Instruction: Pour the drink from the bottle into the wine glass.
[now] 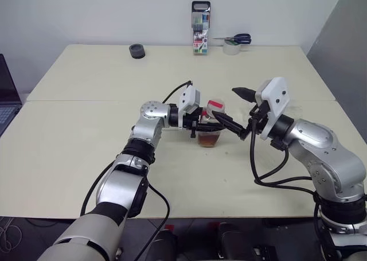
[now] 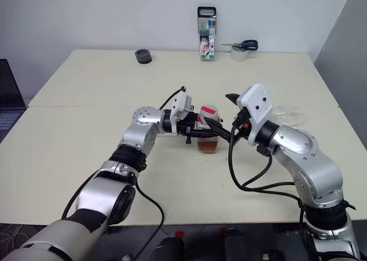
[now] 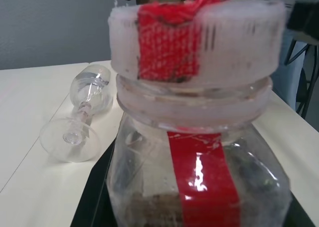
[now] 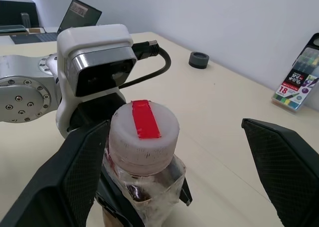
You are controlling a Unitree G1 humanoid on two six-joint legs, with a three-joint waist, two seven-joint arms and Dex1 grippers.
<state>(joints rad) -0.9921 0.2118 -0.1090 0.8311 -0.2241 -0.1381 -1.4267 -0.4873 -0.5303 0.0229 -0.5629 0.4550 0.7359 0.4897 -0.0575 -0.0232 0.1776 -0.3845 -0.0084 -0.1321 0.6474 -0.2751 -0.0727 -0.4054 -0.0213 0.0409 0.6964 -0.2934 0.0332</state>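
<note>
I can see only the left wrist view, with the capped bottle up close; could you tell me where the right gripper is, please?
Observer: The right gripper is open, with one finger on each side of the cap.
Operator: Thank you. Does the left one have the bottle?
Observer: Yes, the left gripper is shut on the bottle, which stands upright.
Operator: And where is the fallen wine glass relative to the arms?
Observer: The wine glass lies on the table beyond the right arm, away from the bottle.
</note>
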